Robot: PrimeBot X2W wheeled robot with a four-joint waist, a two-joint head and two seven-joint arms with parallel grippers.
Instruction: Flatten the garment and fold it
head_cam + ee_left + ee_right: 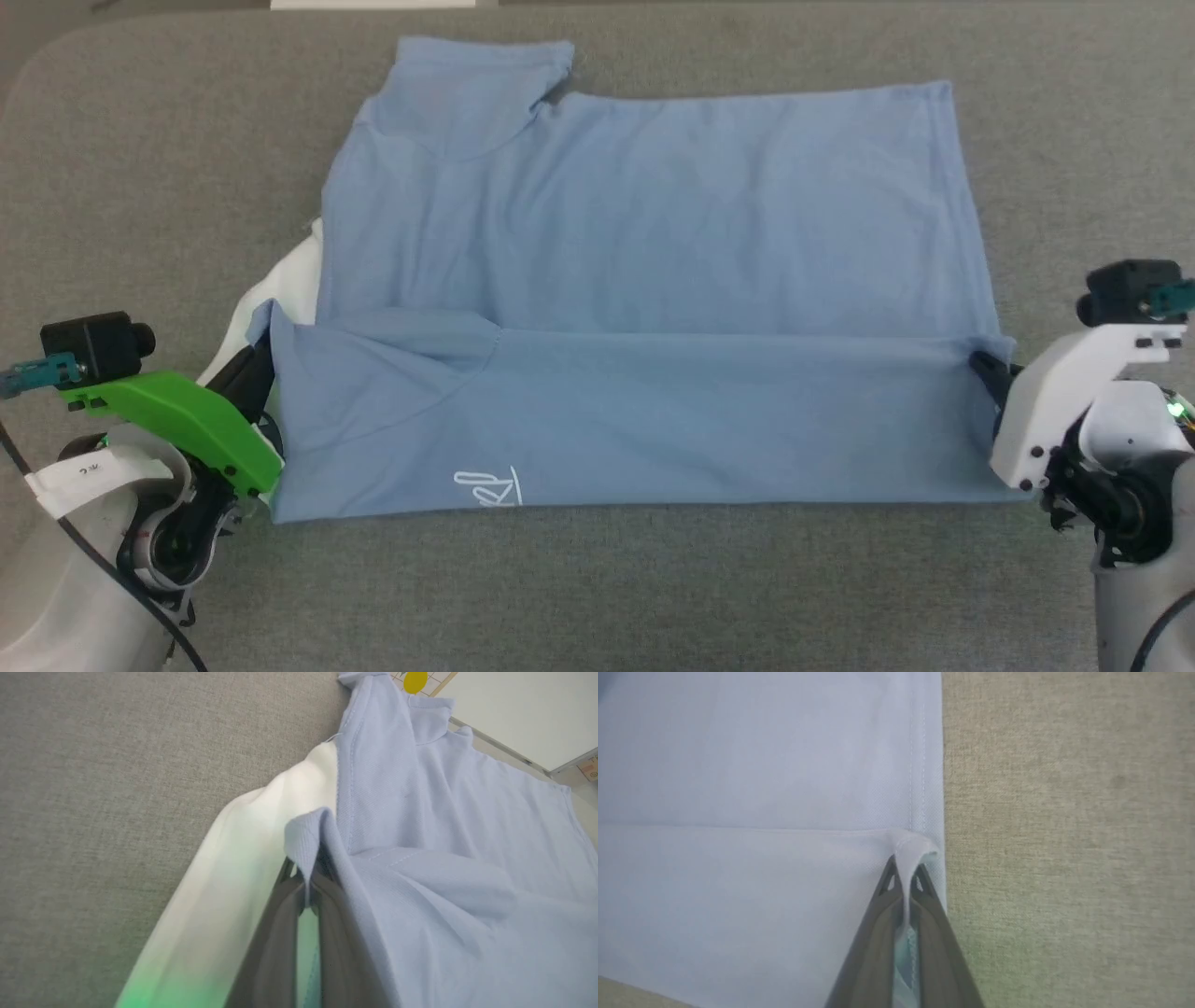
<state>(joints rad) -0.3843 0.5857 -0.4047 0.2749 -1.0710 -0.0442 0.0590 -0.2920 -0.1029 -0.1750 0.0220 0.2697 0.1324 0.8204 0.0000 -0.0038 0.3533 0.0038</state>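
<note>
Pinching the garment (pixel 653 224) at its folded corners, my left jaws sit beside the white collar (pixel 280 289), my right jaws at the hem. It lies spread on the bench (pixel 597 588), near edge folded over.

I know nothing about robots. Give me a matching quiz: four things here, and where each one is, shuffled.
1 white collar
2 script logo
3 left gripper
4 right gripper

A shut on a hem corner of the shirt
B pokes out at the shirt's left edge
C shut on the corner beside the collar
D on the folded-over layer, near its front edge

Pairs: 1-B, 2-D, 3-C, 4-A
</note>
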